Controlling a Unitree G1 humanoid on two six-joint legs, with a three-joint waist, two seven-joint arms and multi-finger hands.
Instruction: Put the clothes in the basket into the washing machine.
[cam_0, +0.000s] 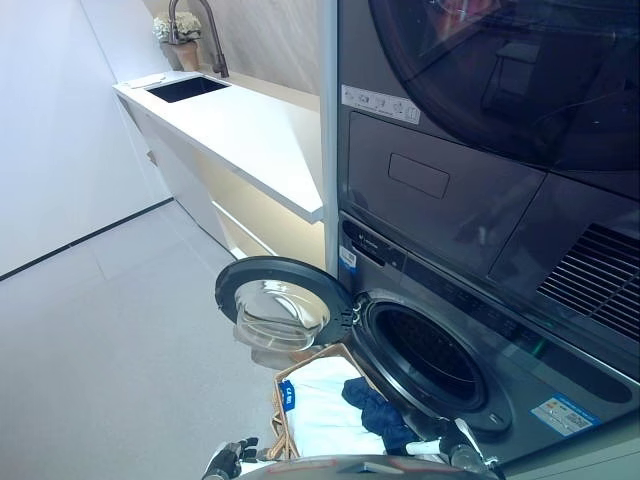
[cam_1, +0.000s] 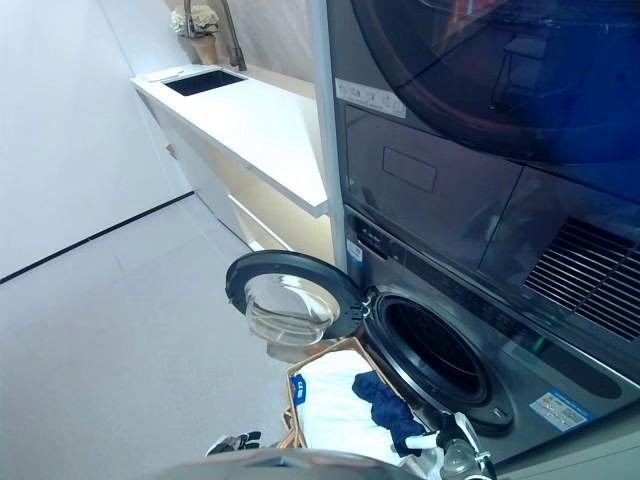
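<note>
The washing machine (cam_0: 470, 330) stands at the right with its round door (cam_0: 280, 305) swung open to the left. Its dark drum opening (cam_0: 430, 360) is uncovered. Right below the opening stands a wicker basket (cam_0: 283, 420). It holds a white cloth (cam_0: 325, 405) with a dark blue garment (cam_0: 378, 410) lying on top, toward the drum. My left hand (cam_0: 232, 460) shows at the bottom edge, just left of the basket's rim. My right hand (cam_1: 455, 450) shows low at the bottom, beside the blue garment and under the drum's lip. Both hands are mostly cut off.
A second machine (cam_0: 500, 80) is stacked above the washer. A long white counter (cam_0: 250, 130) with a sink (cam_0: 185, 88), a tap and a flower pot runs along the back left. Grey floor (cam_0: 110, 340) stretches out to the left of the door.
</note>
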